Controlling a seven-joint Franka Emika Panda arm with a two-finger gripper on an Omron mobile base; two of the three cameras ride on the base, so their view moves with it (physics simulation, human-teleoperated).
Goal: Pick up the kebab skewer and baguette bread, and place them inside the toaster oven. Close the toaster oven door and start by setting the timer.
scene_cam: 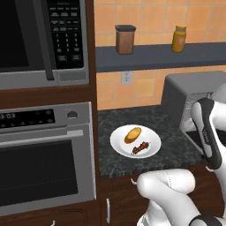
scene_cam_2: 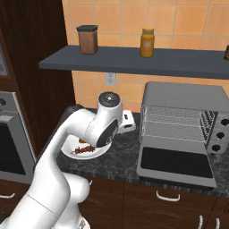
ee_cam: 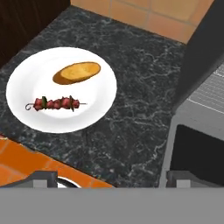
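Note:
A white plate [ee_cam: 89, 114] on the dark stone counter carries the golden baguette bread [ee_cam: 78, 72] and, beside it, the kebab skewer [ee_cam: 54, 103] with red-brown chunks. Both also lie on the plate [scene_cam: 118, 143] in the left base view: bread [scene_cam: 132, 134], skewer [scene_cam: 140, 148]. The grey toaster oven [scene_cam_2: 179, 96] stands right of the plate. Its door [scene_cam_2: 174, 163] is folded down flat, baring the wire rack [scene_cam_2: 172, 123]. My gripper [ee_cam: 113, 179] hovers above the counter between plate and oven door, open, fingertips [ee_cam: 41, 178] wide apart, nothing between them. My arm hides part of the plate in the right base view.
Three knobs [scene_cam_2: 219, 134] run down the oven's right side. A black-panelled microwave [scene_cam: 44, 39] and a steel wall oven [scene_cam: 44, 159] fill the cabinet to the left. A shelf above holds a brown canister [scene_cam: 125, 39] and a yellow jar [scene_cam: 178, 39].

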